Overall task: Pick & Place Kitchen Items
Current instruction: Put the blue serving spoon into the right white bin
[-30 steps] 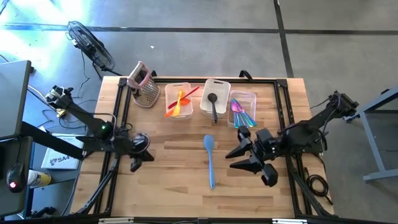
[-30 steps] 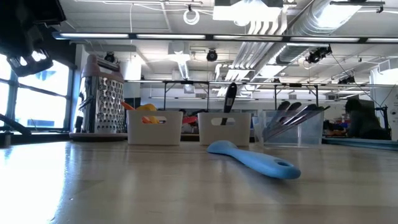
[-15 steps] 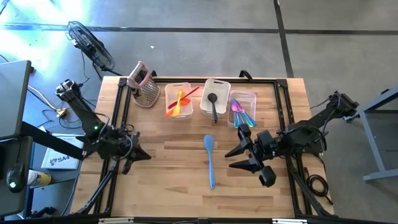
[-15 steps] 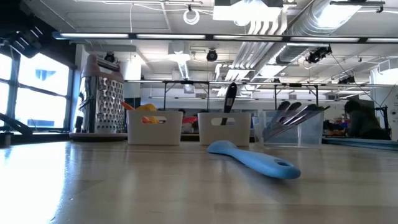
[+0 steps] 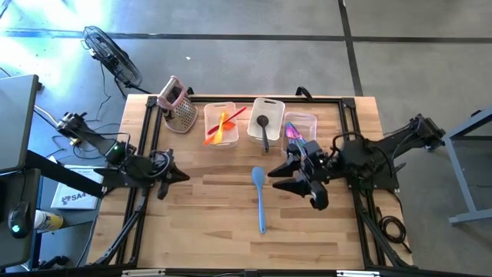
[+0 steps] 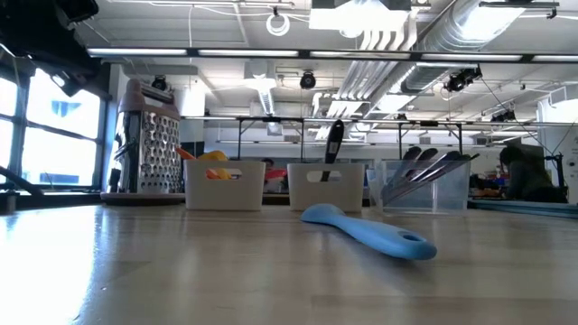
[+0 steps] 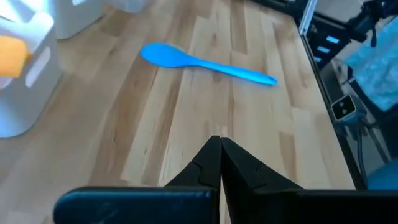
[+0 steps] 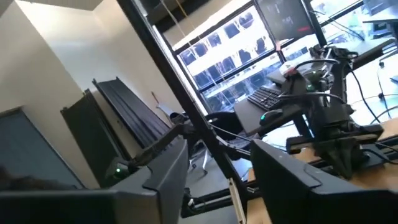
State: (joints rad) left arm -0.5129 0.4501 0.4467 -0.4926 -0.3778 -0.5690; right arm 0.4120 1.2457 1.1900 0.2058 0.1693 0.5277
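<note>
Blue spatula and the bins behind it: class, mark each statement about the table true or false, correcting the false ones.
1. The blue spatula lies on the table, outside the bins. True.
2. The right gripper holds the spatula. False: it is open and empty beside it.
3. The middle bin holds a dark spoon. True.
4. The left gripper is open. False: it is shut.
5. The grater sits inside a bin. False: it rests on the table.

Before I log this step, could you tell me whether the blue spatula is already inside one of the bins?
No, the blue spatula lies flat on the bare wooden table, in front of the three bins.
</note>
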